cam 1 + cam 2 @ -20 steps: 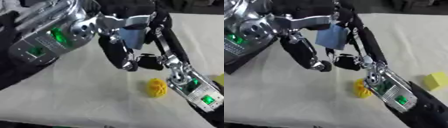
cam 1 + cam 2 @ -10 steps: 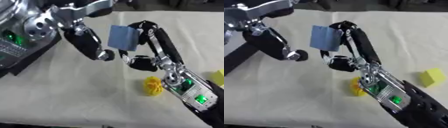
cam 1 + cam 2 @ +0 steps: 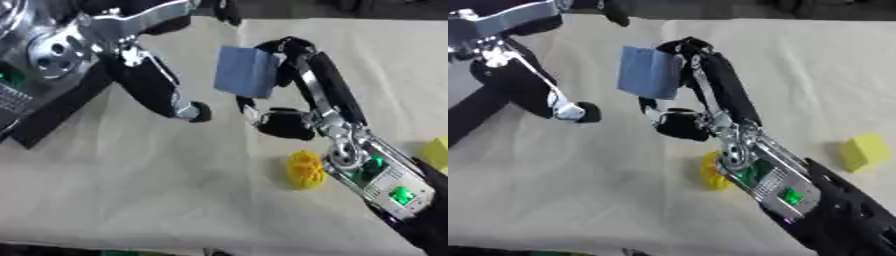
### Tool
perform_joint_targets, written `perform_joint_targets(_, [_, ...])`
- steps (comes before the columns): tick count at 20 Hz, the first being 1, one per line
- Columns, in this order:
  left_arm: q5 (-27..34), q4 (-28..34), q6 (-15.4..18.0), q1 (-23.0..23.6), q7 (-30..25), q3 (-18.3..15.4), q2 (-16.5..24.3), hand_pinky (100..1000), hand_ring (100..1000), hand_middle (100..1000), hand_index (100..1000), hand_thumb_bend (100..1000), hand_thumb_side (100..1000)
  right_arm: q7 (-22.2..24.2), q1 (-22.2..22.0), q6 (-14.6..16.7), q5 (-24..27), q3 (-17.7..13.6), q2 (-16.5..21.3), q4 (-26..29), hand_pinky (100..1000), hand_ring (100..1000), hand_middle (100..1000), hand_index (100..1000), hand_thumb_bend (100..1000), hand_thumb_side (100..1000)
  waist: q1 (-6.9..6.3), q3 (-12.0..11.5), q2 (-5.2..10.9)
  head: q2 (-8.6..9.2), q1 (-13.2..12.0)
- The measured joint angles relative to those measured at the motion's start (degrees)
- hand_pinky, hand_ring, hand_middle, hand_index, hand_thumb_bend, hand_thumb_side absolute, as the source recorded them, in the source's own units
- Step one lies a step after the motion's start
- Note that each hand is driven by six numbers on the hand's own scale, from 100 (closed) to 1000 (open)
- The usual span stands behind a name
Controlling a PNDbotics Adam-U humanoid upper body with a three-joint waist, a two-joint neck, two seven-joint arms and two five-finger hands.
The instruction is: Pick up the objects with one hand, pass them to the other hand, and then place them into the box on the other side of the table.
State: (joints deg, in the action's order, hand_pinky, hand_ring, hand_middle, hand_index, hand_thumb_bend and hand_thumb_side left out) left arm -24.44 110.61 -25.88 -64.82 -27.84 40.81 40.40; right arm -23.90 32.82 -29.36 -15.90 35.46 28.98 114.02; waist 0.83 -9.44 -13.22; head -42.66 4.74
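Your right hand [image 3: 293,87] pinches the blue block [image 3: 247,71] at its fingertips, held up over the table [image 3: 157,185]. Your left hand [image 3: 162,90] hangs just beside it, fingers straight and clear of the block. I judge you're at the pass: bring the left fingers round the block before the right lets go. The yellow ball [image 3: 305,169] and yellow cube [image 3: 864,152] wait on the table.

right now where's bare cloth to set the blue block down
Bare cloth runs along the near edge, below the left robot hand and left of the yellow ball. It is crowded around the right robot hand holding the blue block.
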Motion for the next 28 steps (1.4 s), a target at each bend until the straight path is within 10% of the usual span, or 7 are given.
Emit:
perform_joint_targets(15, [7.18, -10.75, 3.50, 0.28, 6.39, 0.06, -2.39, 869, 1000, 774, 867, 531, 254, 4.26, 1.52, -0.83, 9.75, 1.64, -1.54, 0.00, 471, 480, 457, 484, 100, 100, 0.30, 0.08, -0.45, -0.12, 0.22])
perform_joint_targets(28, [10.40, -15.02, 13.62, 0.38, -2.12, 0.02, -2.50, 890, 1000, 773, 854, 571, 294, 3.58, 2.06, -4.75, 22.14, 0.04, -1.39, 0.00, 473, 465, 438, 467, 100, 100, 0.26, -0.06, -0.53, -0.97, 0.70])
